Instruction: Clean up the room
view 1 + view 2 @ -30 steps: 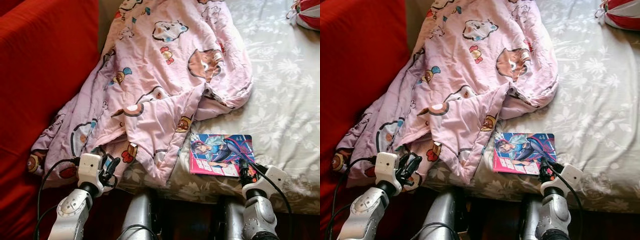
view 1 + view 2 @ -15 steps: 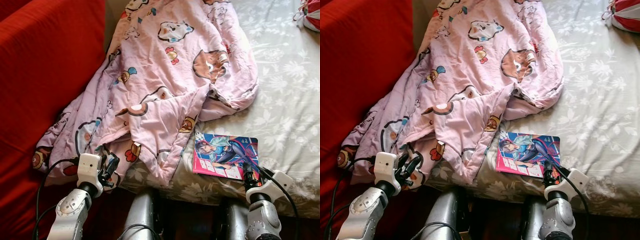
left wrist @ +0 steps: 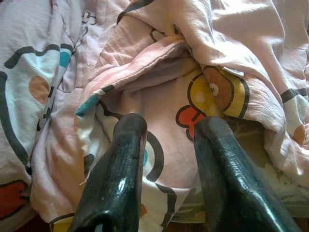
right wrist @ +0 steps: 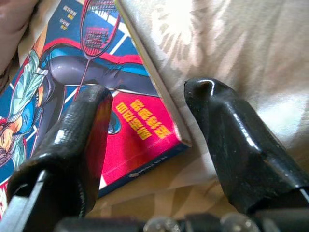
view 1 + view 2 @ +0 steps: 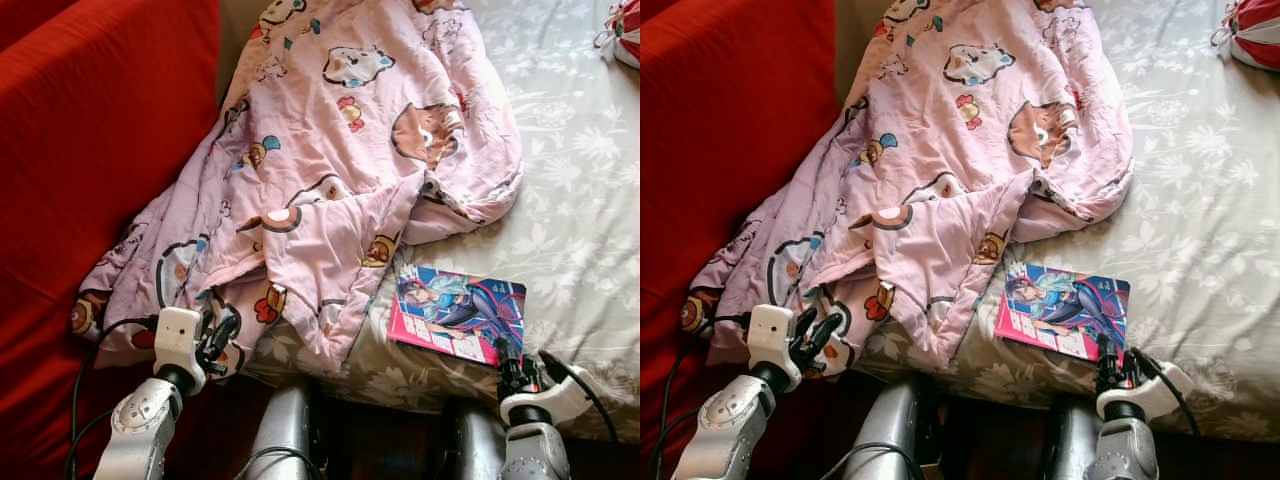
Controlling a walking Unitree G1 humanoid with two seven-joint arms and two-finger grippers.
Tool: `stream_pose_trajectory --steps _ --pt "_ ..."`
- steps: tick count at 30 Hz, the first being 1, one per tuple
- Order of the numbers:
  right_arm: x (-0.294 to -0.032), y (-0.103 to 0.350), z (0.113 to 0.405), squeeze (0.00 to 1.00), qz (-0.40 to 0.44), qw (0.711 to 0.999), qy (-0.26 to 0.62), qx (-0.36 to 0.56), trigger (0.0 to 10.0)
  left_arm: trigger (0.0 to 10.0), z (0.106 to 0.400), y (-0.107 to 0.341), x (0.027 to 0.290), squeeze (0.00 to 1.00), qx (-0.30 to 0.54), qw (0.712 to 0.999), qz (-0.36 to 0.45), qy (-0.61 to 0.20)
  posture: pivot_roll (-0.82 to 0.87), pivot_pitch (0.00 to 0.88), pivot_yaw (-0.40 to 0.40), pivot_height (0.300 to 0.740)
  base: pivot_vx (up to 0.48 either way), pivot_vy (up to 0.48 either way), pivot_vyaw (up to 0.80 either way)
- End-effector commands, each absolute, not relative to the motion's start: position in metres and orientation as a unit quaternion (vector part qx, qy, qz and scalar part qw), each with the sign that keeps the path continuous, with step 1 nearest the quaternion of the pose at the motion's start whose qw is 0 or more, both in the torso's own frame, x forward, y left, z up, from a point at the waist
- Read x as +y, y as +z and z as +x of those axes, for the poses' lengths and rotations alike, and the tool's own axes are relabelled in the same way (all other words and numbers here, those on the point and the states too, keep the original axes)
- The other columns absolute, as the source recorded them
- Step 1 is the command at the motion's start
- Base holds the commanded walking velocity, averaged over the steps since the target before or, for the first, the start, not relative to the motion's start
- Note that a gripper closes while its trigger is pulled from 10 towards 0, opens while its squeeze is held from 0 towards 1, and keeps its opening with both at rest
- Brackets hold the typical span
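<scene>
On my far left I see a red sofa [image 5: 90,150] running up the side of the scene, pressed against the bed. Just right of it, a pink cartoon-print blanket [image 5: 340,150] lies crumpled across the left part of the bed, its near edge hanging over the mattress side toward me.

My left gripper [image 5: 218,340] sits low at the near left, right at that hanging edge. In the left wrist view its two black fingers [image 3: 120,179] stand parted, with the blanket's folds lying just past the tips; nothing is clamped between them.

Moving right, the bed is covered by a grey floral bedsheet [image 5: 580,200]. A comic book [image 5: 458,312] with a blue-haired figure on a pink and blue cover lies flat on the sheet near the bed's near edge, just beside the blanket's near-right fold and tilted a little.

My right gripper [image 5: 513,368] is at the near right, at the book's near-right corner. In the right wrist view the fingers [image 4: 236,140] are spread apart, one over the cover and the other over the sheet, with the book's corner between them; I cannot tell whether either finger touches it.

At the far right corner, a red and white striped object [image 5: 625,30] rests on the sheet, cut off by the frame.
</scene>
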State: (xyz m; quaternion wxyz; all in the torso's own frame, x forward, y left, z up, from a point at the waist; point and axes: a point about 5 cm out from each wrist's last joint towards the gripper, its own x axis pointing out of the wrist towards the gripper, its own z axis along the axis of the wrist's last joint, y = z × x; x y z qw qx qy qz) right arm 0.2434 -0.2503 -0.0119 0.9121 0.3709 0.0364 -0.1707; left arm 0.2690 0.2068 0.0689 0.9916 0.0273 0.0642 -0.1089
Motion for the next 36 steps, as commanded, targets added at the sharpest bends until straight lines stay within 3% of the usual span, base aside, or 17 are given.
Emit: stream_pose_trajectory --steps 1,14,29,30,31,32,33,36 --pt "-0.247 -0.026 0.228 0.00 0.390 0.899 -0.190 0.060 10.0 10.0 0.263 0.062 0.214 0.00 0.083 0.990 0.045 -0.106 0.16 0.222 0.209 0.601 0.000 0.000 0.00" --pt "-0.224 -0.033 0.232 0.00 0.440 0.883 -0.141 0.087 10.0 10.0 0.261 0.061 0.215 0.00 0.085 0.989 0.052 -0.108 0.17 0.218 0.213 0.601 0.000 0.000 0.00" --pt "-0.218 -0.032 0.236 0.00 0.454 0.877 -0.129 0.093 10.0 10.0 0.262 0.061 0.213 0.00 0.085 0.988 0.057 -0.111 0.18 0.214 0.213 0.601 0.000 0.000 0.00" --pt "-0.218 -0.032 0.237 0.00 0.454 0.877 -0.128 0.092 4.9 10.0 0.262 0.061 0.213 0.00 0.085 0.988 0.058 -0.111 0.18 0.214 0.213 0.601 0.000 0.000 0.00" --pt "-0.218 -0.032 0.237 0.00 0.454 0.877 -0.128 0.092 4.9 10.0 0.262 0.061 0.213 0.00 0.085 0.988 0.058 -0.111 0.18 0.214 0.213 0.601 0.000 0.000 0.00" --pt "-0.218 -0.032 0.237 0.00 0.454 0.877 -0.127 0.092 0.9 10.0 0.262 0.061 0.213 0.00 0.086 0.988 0.058 -0.111 0.17 0.214 0.213 0.601 0.000 0.000 0.00" --pt "-0.217 -0.032 0.237 0.00 0.455 0.877 -0.126 0.091 0.0 10.0 0.262 0.061 0.213 0.00 0.085 0.988 0.058 -0.111 0.17 0.214 0.213 0.601 0.000 0.000 0.00" --pt "-0.217 -0.031 0.239 0.00 0.456 0.877 -0.123 0.089 0.0 10.0 0.262 0.060 0.212 0.00 0.086 0.988 0.058 -0.112 0.17 0.213 0.212 0.601 0.000 0.000 0.00"
